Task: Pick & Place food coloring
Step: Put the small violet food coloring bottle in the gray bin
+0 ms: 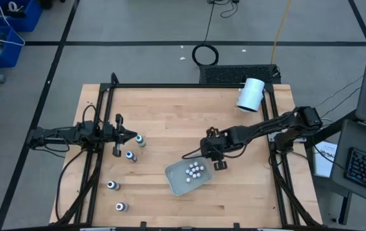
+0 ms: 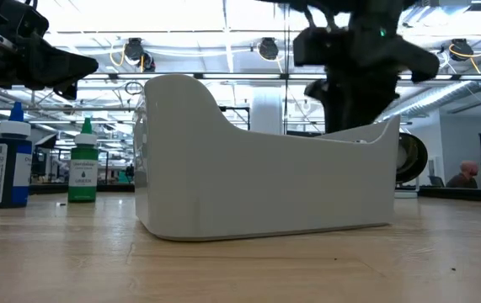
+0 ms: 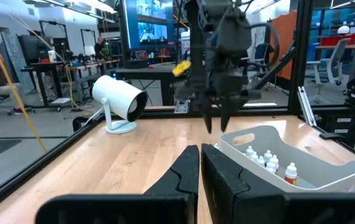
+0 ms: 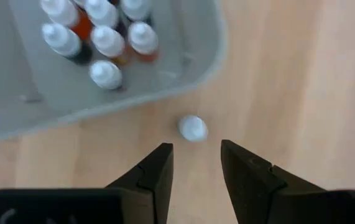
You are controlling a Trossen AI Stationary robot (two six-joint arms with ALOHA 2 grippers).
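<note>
A: Start with the biggest thing. What's on the pale wooden table?

B: A pale grey plastic tray with a raised rim, near the middle. A cluster of small white-capped food colouring bottles stands inside it.

A: And the arms?

B: The right gripper hangs just off the tray's far-right corner. Its fingers are parted a little and hold nothing. Directly below the gap, on bare wood just outside the rim, sits one loose white-capped bottle.

A: The left one?

B: The left gripper waits at the left side, fingers pressed together, empty. Four larger dark-bodied bottles with pale tops stand well apart along that side.

A: What could go wrong?

B: The gap looks barely wider than that loose cap. If the gripper comes down off-centre, I'd expect a fingertip to land on the cap and tip the bottle or skid it away. The rim is also close, so a finger could catch it and jolt the tray, toppling the bottles inside.
</note>
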